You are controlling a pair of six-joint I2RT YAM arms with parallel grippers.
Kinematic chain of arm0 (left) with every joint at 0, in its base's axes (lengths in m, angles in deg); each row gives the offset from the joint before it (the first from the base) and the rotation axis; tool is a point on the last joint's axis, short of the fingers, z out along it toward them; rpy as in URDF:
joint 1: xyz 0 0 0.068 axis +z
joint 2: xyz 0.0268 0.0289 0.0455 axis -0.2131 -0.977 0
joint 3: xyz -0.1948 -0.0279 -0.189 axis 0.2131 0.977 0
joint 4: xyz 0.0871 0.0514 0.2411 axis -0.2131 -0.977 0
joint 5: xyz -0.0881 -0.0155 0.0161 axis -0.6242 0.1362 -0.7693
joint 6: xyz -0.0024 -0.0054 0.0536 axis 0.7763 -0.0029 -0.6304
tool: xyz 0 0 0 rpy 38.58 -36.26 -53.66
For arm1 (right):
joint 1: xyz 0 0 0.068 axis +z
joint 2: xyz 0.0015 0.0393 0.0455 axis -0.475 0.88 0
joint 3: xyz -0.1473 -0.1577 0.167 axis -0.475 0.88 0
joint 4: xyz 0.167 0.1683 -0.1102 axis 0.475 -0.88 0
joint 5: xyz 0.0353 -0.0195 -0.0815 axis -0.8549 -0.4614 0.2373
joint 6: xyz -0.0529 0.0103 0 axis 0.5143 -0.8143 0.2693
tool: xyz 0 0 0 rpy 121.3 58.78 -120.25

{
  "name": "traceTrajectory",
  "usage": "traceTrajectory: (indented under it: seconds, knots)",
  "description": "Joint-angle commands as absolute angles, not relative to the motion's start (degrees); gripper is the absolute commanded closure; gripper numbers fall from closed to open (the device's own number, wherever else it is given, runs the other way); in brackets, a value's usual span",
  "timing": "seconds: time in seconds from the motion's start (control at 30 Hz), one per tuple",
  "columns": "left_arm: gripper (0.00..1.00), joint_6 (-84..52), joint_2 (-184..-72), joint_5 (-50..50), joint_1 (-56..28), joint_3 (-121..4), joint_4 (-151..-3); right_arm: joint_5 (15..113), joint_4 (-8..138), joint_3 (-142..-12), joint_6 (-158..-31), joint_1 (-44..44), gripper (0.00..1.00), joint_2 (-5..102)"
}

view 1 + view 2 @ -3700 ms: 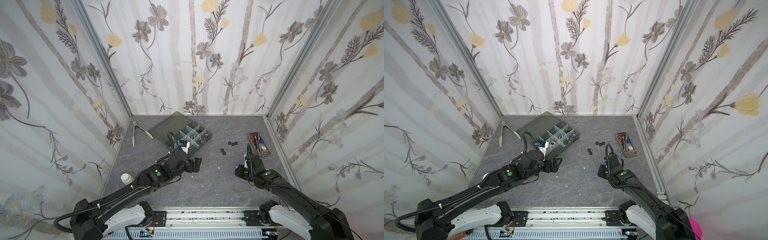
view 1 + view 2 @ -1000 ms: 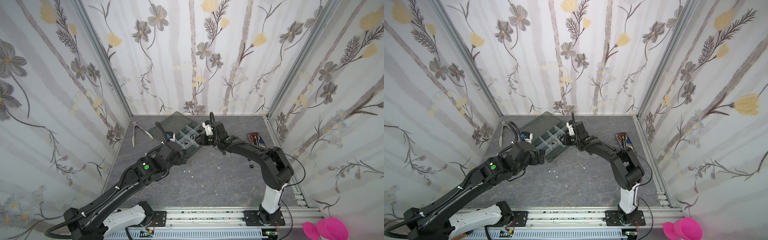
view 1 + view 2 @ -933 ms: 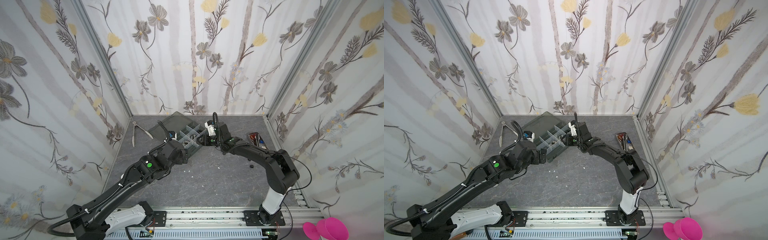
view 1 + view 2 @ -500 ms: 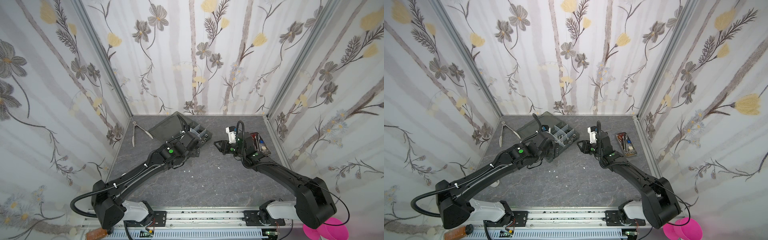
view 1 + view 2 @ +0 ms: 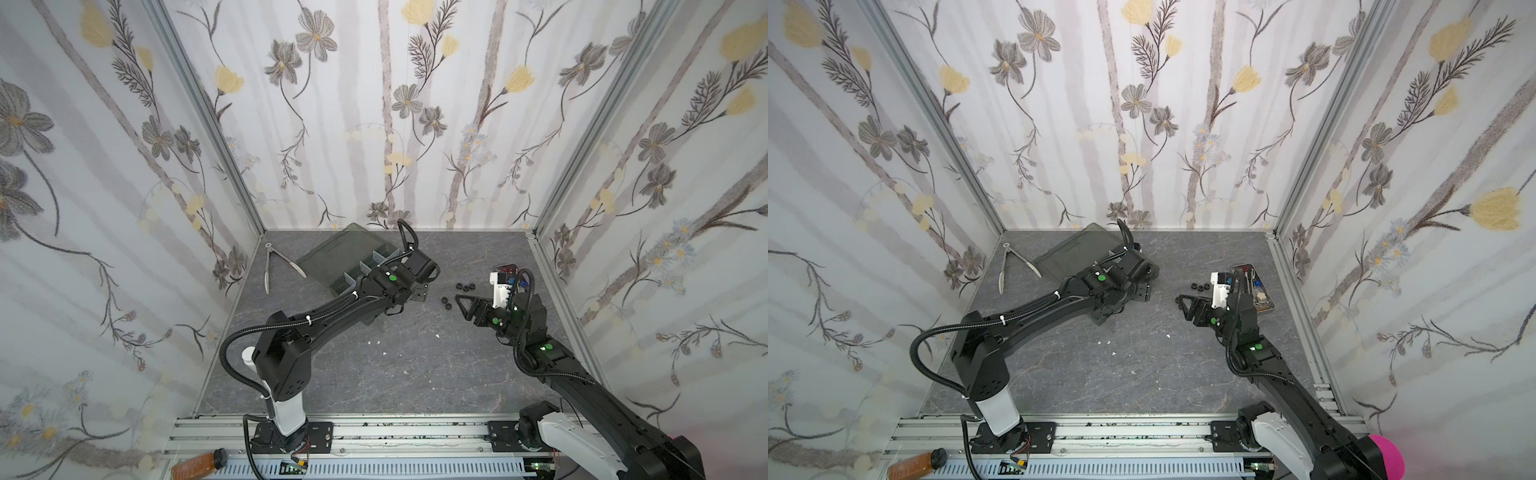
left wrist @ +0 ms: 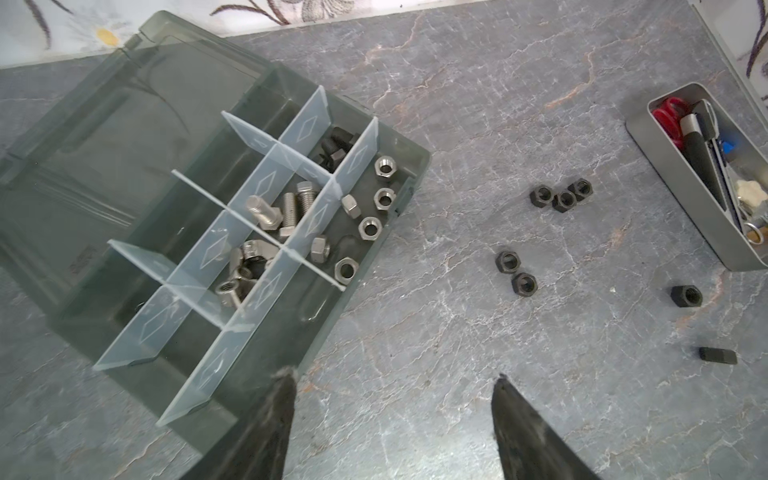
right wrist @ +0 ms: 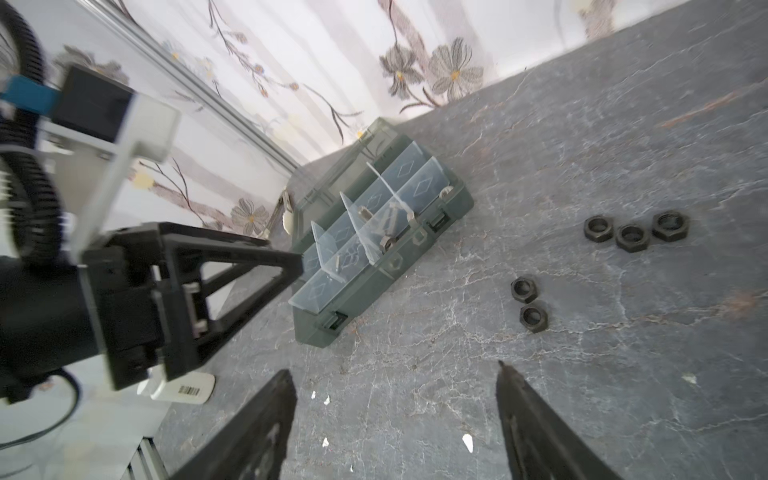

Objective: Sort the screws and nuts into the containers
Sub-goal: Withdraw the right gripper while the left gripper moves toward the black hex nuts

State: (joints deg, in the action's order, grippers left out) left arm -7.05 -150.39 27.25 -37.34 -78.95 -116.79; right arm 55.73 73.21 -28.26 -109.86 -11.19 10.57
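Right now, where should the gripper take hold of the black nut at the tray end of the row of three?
Come straight down: the end nut lies flat, hole up. Pinch two opposite outer flats, crosswise to the row, because the middle nut touches it on one side; the other sides look free.

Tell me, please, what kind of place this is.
Probably a robot test booth: flowered wallpaper panels enclose a grey tabletop, and a left arm and a right arm stand on a metal rail at its front.
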Motion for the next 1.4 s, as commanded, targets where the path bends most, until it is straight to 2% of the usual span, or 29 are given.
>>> traceTrajectory:
  seconds: [0.0, 0.1, 0.47, 0.8, 1.07, 1.37]
  knots:
    - [0.26, -8.42, -154.0, 26.35, -37.34, -82.75, -115.93, 54.12, 74.29, -26.84, -111.07, -13.99, 0.06, 6.08]
    - [0.28, -9.03, -157.77, 25.42, -37.29, -86.44, -115.93, 53.95, 72.36, -26.01, -110.75, -16.85, 0.0, 2.07]
    - [0.29, -9.84, -167.6, 22.66, -37.27, -94.38, -115.64, 56.77, 64.77, -25.45, -109.43, -19.84, 0.0, -3.73]
    - [0.31, -8.4, -168.99, 21.21, -37.57, -89.8, -110.69, 57.03, 61.57, -23.7, -109.72, -19.83, 0.0, -7.71]
    - [0.21, -9.08, -172.3, 19.83, -37.97, -91.99, -108.67, 57.23, 61.86, -23.5, -110.02, -19.87, 0.0, -6.98]
    - [0.2, -9.82, -177.72, 17.76, -37.97, -96.34, -107.78, 57.51, 61.37, -23.64, -110.16, -19.83, 0.0, -6.87]
